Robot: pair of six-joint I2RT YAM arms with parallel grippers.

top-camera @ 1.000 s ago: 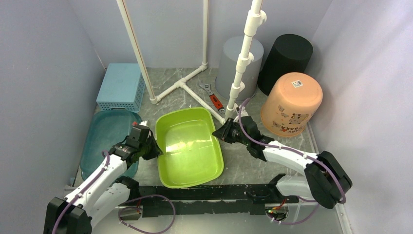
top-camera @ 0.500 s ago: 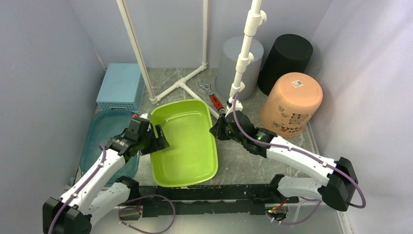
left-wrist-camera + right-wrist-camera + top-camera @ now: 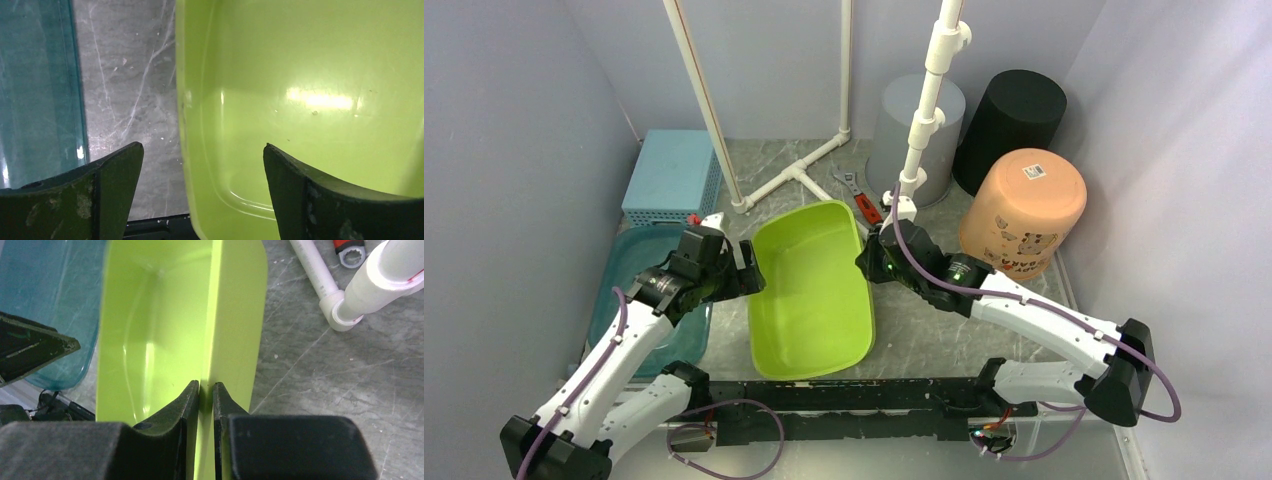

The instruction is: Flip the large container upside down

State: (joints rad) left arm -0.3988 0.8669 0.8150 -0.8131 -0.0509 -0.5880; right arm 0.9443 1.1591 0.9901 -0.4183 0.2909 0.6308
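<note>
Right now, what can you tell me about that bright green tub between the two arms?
The green tub is a glossy lime plastic basin, rectangular with rounded corners, open-topped and empty. It sits tipped, its right side raised off the grey table, not yet upside down. The right gripper pinches its right rim, shut on the thin wall. The left gripper is open, hovering above the left rim, clear of it. A teal tub lies beside it on the left.

No legible text; label (image 3: 1034, 171) on orange bucket (image 3: 1014, 225) too small.
</note>
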